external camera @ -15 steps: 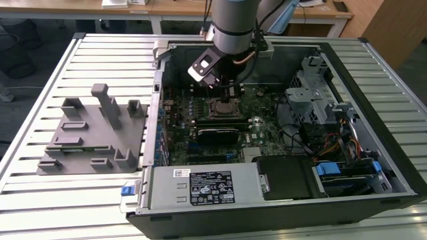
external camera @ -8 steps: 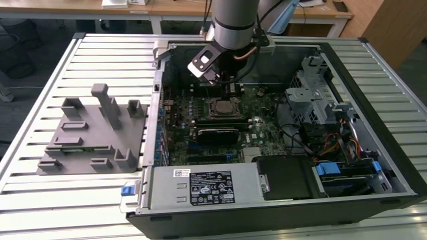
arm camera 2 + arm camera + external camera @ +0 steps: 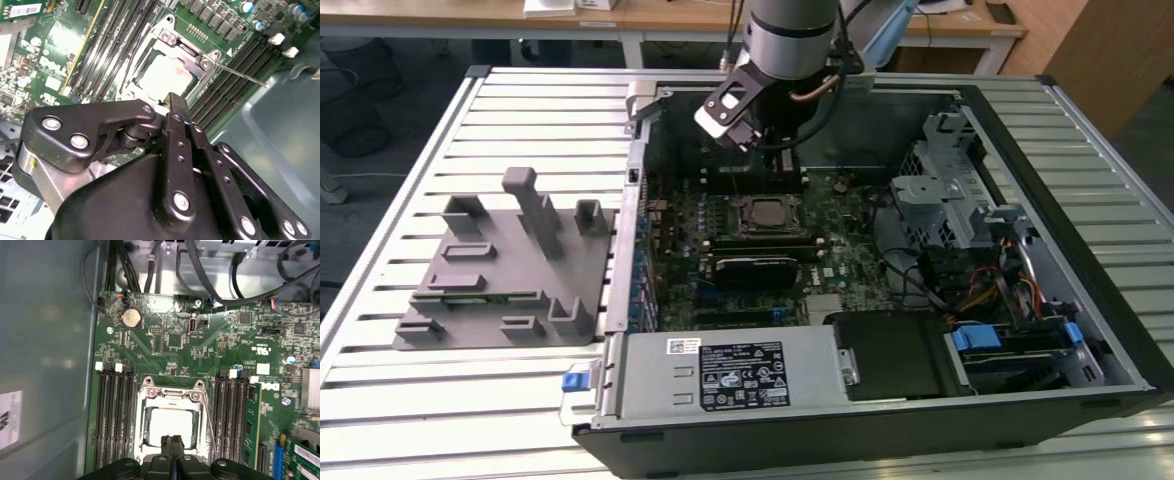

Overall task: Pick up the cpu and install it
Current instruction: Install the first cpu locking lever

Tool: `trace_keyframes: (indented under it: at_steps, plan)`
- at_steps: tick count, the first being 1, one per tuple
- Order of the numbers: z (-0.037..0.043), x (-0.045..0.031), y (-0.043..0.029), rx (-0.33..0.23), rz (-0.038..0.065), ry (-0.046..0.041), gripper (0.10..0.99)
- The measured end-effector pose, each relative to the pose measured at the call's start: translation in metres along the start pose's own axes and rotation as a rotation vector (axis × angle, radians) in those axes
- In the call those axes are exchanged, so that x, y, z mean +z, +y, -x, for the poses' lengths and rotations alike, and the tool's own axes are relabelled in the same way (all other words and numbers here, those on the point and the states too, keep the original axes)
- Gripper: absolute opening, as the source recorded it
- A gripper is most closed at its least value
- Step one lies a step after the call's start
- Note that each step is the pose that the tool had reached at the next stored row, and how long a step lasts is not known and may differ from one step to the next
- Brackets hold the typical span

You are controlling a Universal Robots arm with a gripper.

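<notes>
The cpu (image 3: 172,422), a silvery-white square, lies in the motherboard socket with the metal socket frame (image 3: 172,390) around it. It also shows in the second wrist view as the cpu (image 3: 167,75) and in the exterior view as the cpu (image 3: 762,215). My gripper (image 3: 173,441) hangs above the socket's edge, its two black fingers pressed together with nothing between them. In the second wrist view the gripper (image 3: 178,102) points its tips at the cpu's rim. A thin lever (image 3: 242,76) runs along the socket's side.
The open computer case (image 3: 1067,330) lies on a slatted table. A grey fixture (image 3: 494,260) stands at the exterior view's left. Memory slots (image 3: 114,415) flank the socket. A power supply (image 3: 720,375), drive cage (image 3: 947,190) and cables (image 3: 987,290) crowd the case.
</notes>
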State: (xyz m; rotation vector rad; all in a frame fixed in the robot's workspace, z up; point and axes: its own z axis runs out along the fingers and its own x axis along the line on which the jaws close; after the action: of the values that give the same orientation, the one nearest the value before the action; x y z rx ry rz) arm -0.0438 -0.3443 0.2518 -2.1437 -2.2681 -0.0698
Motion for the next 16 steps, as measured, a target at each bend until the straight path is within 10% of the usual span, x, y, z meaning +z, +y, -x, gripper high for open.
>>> trace_keyframes:
  at_steps: [9, 16]
  plan:
    - [-0.0014, -0.031, 0.0006, 0.0, 0.0, -0.0002, 0.106]
    - [-0.0015, -0.0335, 0.0006, -0.067, -0.003, 0.0011, 0.106]
